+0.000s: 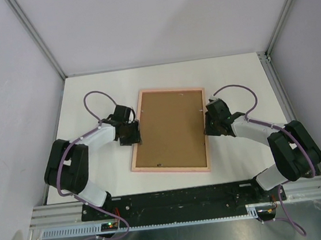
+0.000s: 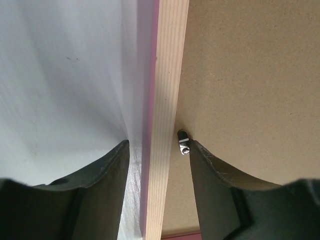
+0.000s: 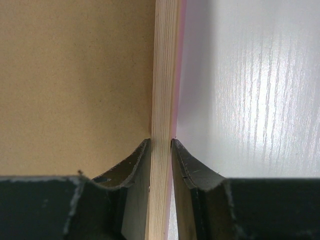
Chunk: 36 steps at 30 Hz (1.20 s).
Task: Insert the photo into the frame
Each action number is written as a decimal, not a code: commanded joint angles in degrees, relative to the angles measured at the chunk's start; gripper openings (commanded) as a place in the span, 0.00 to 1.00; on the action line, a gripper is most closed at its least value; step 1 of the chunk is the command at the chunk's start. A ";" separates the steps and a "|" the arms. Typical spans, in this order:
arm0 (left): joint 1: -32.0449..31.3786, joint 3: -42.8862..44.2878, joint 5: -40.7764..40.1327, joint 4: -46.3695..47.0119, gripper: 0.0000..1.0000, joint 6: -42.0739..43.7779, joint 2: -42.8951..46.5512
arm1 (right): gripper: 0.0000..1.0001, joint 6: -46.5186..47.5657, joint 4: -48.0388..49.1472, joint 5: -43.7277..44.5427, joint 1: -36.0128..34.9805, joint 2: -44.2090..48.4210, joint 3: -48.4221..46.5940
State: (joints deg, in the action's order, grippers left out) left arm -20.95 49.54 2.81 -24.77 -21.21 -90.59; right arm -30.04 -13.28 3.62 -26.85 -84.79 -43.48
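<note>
The frame, pale pink with light wood rails, lies back side up on the white table. A plain brown backing board fills it. The photo is hidden. My left gripper is open and straddles the frame's left rail, one finger on the table side and one over the board, with a gap on each side. My right gripper is shut on the frame's right rail, both fingers pressed against the wood. In the wrist views the left gripper and the right gripper sit low on the rails.
A small metal turn clip sits on the backing board beside my left gripper's inner finger. White table surrounds the frame. Grey enclosure walls with metal posts stand at the back and sides.
</note>
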 commanded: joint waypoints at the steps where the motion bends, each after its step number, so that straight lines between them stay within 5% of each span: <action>1: -0.40 -0.63 -2.12 0.04 0.54 -2.04 2.22 | 0.27 -0.55 2.04 -0.70 -0.18 0.26 0.20; 21: -0.41 -3.00 -8.21 0.42 0.16 -13.62 1.83 | 0.24 -0.45 2.35 -1.21 -0.11 -0.14 0.22; 29: -0.41 -1.02 -8.26 0.69 0.01 -10.91 1.05 | 0.24 -0.73 2.23 -1.27 -0.12 0.44 0.17; 36: 0.00 7.02 -9.12 2.51 0.00 -0.27 -3.97 | 0.24 -2.81 1.12 0.39 -3.24 2.13 0.30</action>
State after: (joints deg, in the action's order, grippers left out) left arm -21.34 50.57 -2.96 -24.53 -29.30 -90.83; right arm -30.70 -12.88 3.11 -27.59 -84.79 -43.40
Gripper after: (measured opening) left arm 0.262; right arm 0.246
